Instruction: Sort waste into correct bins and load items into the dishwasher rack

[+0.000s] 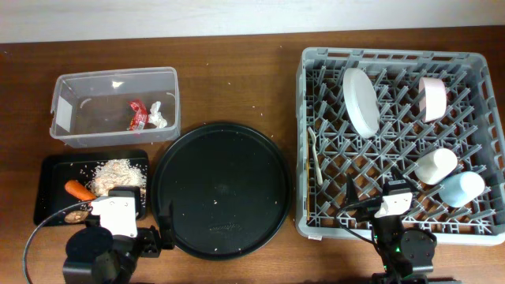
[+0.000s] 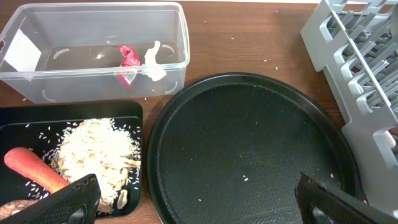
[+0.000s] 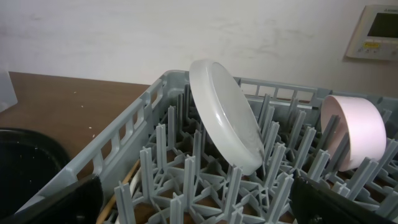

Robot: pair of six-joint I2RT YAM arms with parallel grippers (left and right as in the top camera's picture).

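Observation:
The grey dishwasher rack holds the white dish, pink bowl, white cup, light blue cup, and the fork and chopstick at its left edge. The clear tub holds the red wrapper and white tissue. The shallow black tray holds food scraps, the carrot and the brown pit. My left gripper is open and empty over the round tray's left edge. My right gripper is open and empty above the rack's front.
A large round black tray with a few rice grains sits between the bins and the rack. Grains are scattered on the wooden table. A wall with a white control panel stands behind the rack.

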